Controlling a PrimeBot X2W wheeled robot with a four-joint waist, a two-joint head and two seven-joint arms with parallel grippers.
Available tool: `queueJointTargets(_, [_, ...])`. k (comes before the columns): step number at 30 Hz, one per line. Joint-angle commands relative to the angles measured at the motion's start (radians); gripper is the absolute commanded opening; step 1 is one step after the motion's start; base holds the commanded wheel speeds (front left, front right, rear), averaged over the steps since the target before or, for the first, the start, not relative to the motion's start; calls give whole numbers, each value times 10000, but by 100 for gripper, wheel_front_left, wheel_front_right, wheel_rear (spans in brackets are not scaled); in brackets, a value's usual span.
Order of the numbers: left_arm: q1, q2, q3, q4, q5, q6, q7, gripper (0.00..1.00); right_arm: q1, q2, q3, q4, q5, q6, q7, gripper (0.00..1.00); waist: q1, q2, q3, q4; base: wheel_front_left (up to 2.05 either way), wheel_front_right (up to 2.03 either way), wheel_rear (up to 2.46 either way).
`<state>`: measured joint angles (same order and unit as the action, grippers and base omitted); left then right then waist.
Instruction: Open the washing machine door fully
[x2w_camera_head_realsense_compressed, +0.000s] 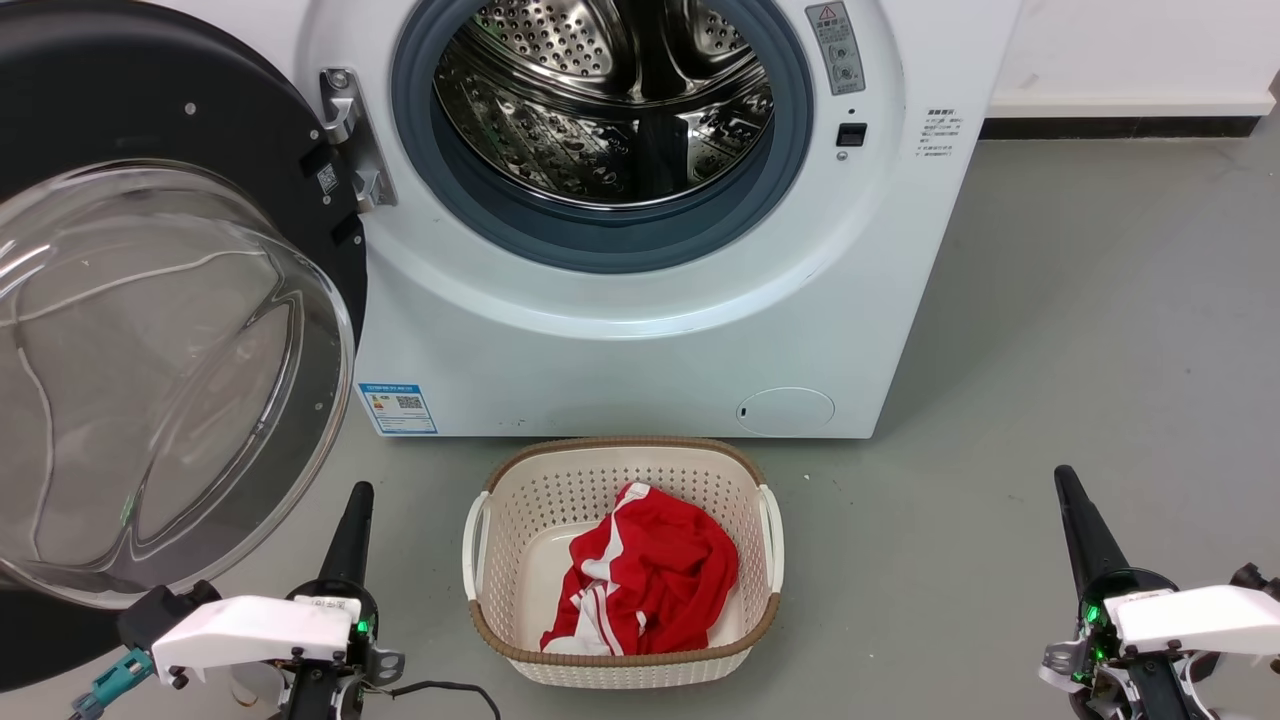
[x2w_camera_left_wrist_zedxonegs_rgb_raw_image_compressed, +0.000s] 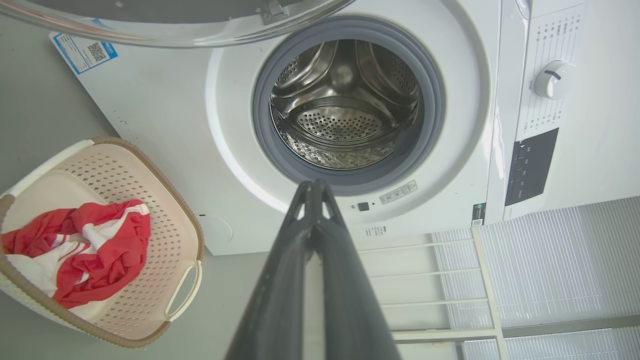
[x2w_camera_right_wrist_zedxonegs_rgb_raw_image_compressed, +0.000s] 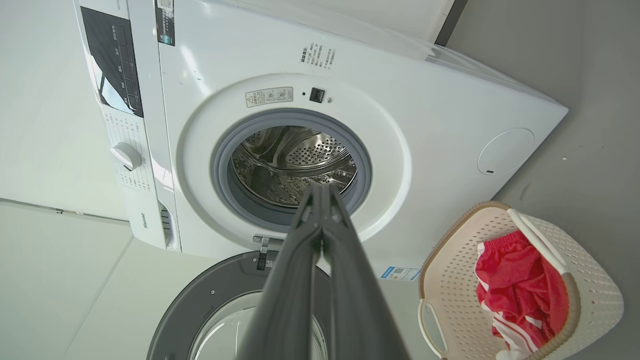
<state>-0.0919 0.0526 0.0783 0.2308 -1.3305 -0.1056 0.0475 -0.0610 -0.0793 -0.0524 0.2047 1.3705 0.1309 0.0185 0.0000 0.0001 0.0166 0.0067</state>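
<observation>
The washing machine (x2w_camera_head_realsense_compressed: 650, 350) stands at the far centre with the washing machine door (x2w_camera_head_realsense_compressed: 170, 300) swung out to its left, a basket (x2w_camera_head_realsense_compressed: 620, 446) holding a garment (x2w_camera_head_realsense_compressed: 655, 580) on the floor (x2w_camera_head_realsense_compressed: 1100, 300) just near of it, the left gripper (x2w_camera_head_realsense_compressed: 358, 500) left of the basket, the right gripper (x2w_camera_head_realsense_compressed: 1067, 487) well right.

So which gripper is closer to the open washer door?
The left gripper, just beside the washing machine door and its glass bowl; the right gripper sits beyond the laundry basket, far from it.

A: How is it lit?
B: Brightly and evenly; a soft shadow is thrown beside the washing machine (x2w_camera_head_realsense_compressed: 650, 360).
A: Distortion?
B: Edges are bowed in the wrist views; glints are seen on the drum (x2w_camera_head_realsense_compressed: 600, 110).
</observation>
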Motion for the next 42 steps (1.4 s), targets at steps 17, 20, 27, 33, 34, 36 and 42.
queueJointTargets(17, [-184,-14,219,80,-1532,-173,377,0,-352,-5,-146,202,1490,-2,368,0,0,-1,-65,-32,0,0,0])
queueJointTargets(20, [-189,-18,249,93,-1764,-199,448,0,-390,2,-166,239,1707,-2,427,0,0,-1,-76,-38,0,0,0])
queueJointTargets(27, [-195,-23,321,125,-2287,-235,565,0,-464,20,-215,325,2214,-1,549,0,0,-1,-103,-51,0,0,0])
queueJointTargets(33, [-207,-30,378,153,-2713,-266,663,0,-478,36,-258,390,2624,-3,664,0,0,-1,-126,-62,0,0,0])
queueJointTargets(34, [-209,-31,386,159,-2787,-275,687,0,-493,38,-263,394,2692,-2,686,0,0,-1,-130,-64,0,0,0])
queueJointTargets(36, [-206,-31,392,163,-2846,-280,709,0,-507,47,-271,405,2740,-2,694,0,0,-1,-135,-67,0,0,0])
queueJointTargets(42, [-202,-31,389,159,-2826,-280,703,0,-510,69,-297,402,2699,-2,711,0,0,-1,-135,-67,0,0,0])
